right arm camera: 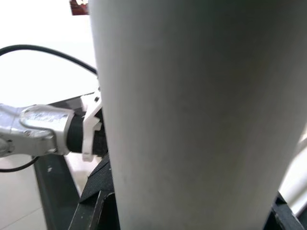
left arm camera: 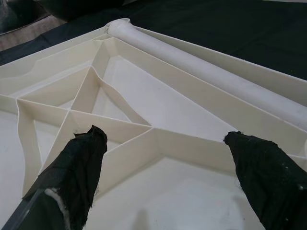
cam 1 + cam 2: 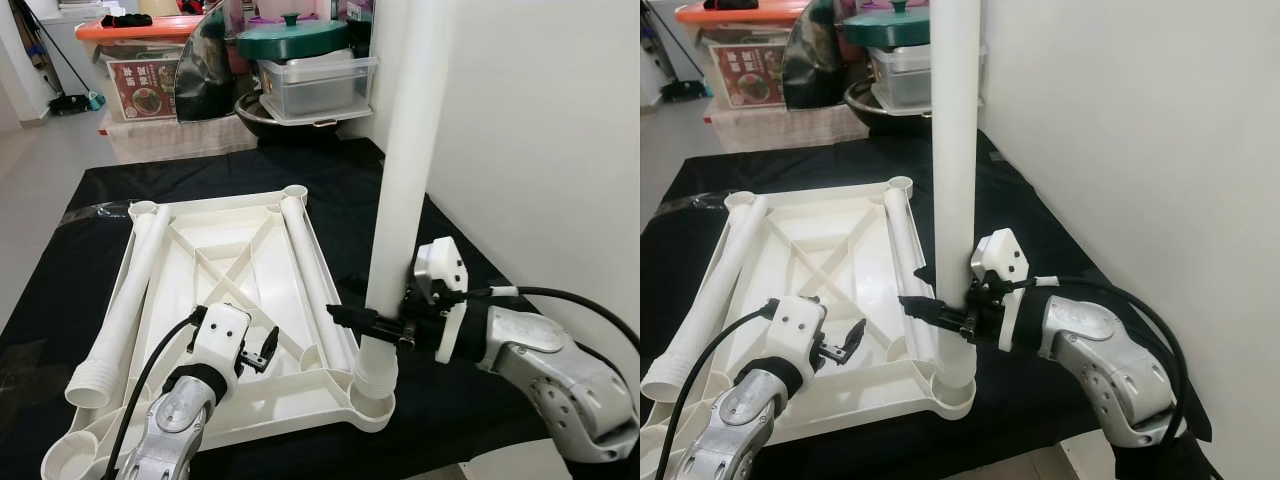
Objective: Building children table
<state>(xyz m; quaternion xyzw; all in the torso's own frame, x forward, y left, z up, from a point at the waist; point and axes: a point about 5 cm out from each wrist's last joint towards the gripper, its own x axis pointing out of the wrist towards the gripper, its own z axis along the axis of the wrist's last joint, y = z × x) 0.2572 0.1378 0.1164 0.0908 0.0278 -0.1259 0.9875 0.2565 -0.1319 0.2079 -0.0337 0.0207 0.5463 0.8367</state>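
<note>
Right gripper clamped on upright table leg, long axis vertical, threaded end just above tabletop near-right corner socket. Left gripper open over ribs; we judge right arm nearer.

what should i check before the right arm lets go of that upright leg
1. Right gripper clamped on the upright leg: ok.
2. Leg's ribbed end in the corner socket of the tabletop: not yet; fully seated: no.
3. Leg vertical: cannot tell, it seems slightly tilted.
4. Left gripper open over the tabletop ribs, holding nothing: ok.
5. Two spare legs, and, lying on the tabletop, apart from the socket: ok.
</note>
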